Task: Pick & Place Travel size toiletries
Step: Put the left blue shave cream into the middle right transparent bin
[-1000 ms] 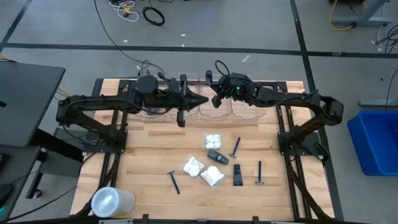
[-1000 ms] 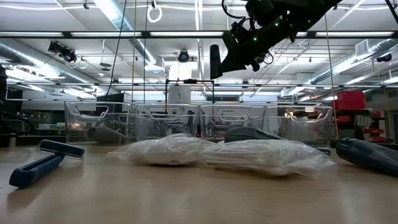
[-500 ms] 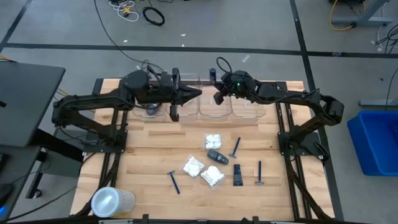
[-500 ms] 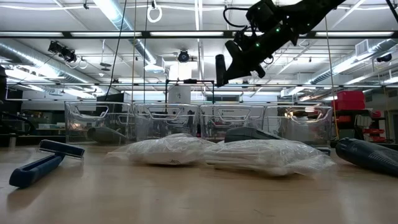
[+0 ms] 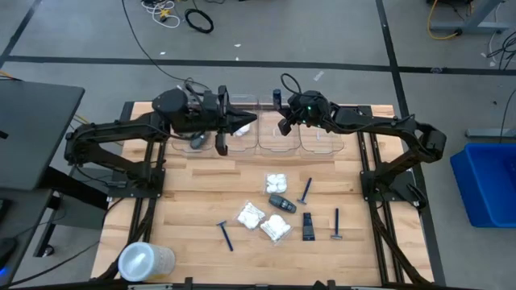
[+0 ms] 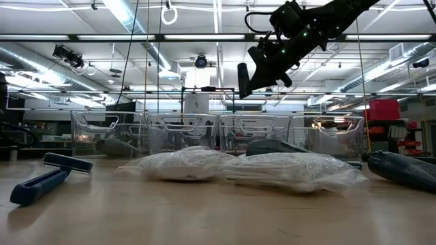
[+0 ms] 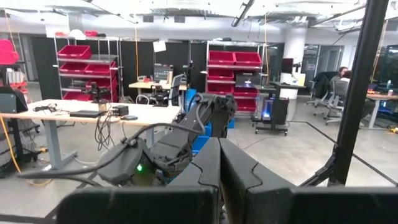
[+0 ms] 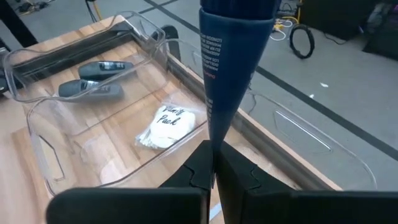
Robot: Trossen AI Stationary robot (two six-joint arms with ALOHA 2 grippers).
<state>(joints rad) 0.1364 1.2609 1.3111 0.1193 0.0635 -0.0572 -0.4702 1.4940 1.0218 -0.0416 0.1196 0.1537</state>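
Right gripper [image 8: 214,163]: we saw it pinched tight on a dark blue tube [image 8: 235,56], raised above the clear bins [image 5: 278,137] at the table's [image 5: 193,189] far edge.
Left gripper [image 5: 251,119]: fingers pressed together, holding nothing, also over the bins.
Bin contents: two grey cases [image 8: 96,79] and a white packet [image 8: 165,124].
Still on the table: packets [image 5: 263,221], razors [image 5: 225,234], a case [image 5: 281,202].

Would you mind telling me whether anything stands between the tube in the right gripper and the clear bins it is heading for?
Nothing visible does. The right gripper is shut on the dark tube, hanging above the open-topped clear bins. The bin just left of the tube already holds a white packet.
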